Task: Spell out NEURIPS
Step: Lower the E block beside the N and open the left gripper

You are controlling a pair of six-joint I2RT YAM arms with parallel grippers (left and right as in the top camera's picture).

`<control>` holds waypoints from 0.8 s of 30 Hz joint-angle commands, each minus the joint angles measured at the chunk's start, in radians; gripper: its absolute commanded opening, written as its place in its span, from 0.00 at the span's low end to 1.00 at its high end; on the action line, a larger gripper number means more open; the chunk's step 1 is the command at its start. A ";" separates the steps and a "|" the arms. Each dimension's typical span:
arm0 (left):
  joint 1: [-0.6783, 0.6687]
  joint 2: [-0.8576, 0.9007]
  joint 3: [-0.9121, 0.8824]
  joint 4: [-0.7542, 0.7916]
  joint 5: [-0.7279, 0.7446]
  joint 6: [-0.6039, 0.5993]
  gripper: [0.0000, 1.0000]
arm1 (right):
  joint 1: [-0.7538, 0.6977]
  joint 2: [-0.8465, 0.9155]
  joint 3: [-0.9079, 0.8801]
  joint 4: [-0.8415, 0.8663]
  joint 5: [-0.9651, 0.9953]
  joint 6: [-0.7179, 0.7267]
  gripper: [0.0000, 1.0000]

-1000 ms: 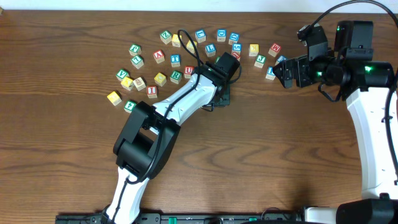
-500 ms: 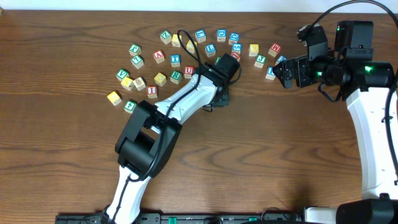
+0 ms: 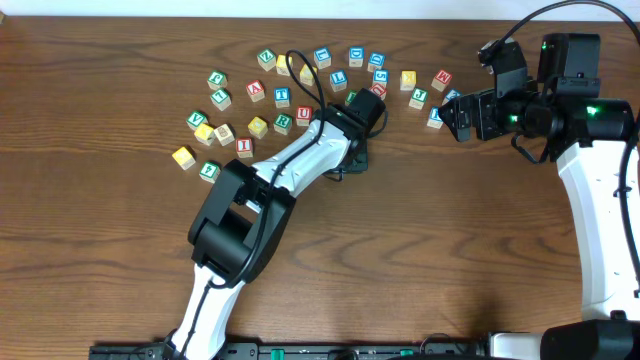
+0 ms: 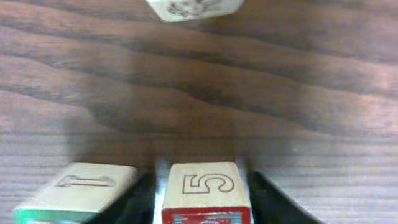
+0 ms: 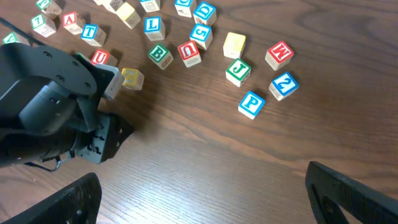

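**Left hand brackets a red-fronted cube; right hand hangs spread wide**

The left arm (image 3: 300,155) reaches from the near edge of the bench (image 3: 120,250) toward the middle of the far edge. There the alphabet cubes lie scattered in a loose band.

In the left wrist view the left hand (image 4: 208,202) has one dark finger close on either side of a pale cube with a red front (image 4: 207,186). The cube's top face bears an outlined figure that reads as 5. Whether the fingers press the cube or only stand beside it cannot be told. Just left of this cube, and apart from it, sits a T cube (image 4: 81,190) with a green front. Another pale cube (image 4: 193,7) lies farther on, cut off by the top of that view.

The right hand (image 5: 202,174) hangs over bare wood toward the far edge, right of the middle, with its fingers spread wide.

From its camera:
- The blue P cube (image 5: 251,103) lies nearest, at the right end of the band.
- A blue 2 cube (image 5: 284,85) sits just beside it and a green J cube (image 5: 237,71) is near.
- A red M cube (image 5: 278,55) and a yellow cube (image 5: 234,44) sit beyond those.
- The red U cube (image 5: 99,58) rests just beside the left arm, with a small yellow cube (image 5: 131,78) near it.
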 commanded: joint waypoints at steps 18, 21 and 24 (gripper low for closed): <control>0.003 -0.042 0.012 -0.005 -0.002 -0.008 0.53 | -0.002 -0.001 0.021 0.000 -0.013 0.005 0.99; 0.003 -0.069 0.023 -0.005 -0.003 -0.008 0.53 | -0.002 -0.001 0.021 0.000 -0.013 0.005 0.99; 0.003 -0.093 0.033 -0.005 -0.004 0.003 0.53 | -0.002 -0.001 0.021 0.000 -0.013 0.005 0.99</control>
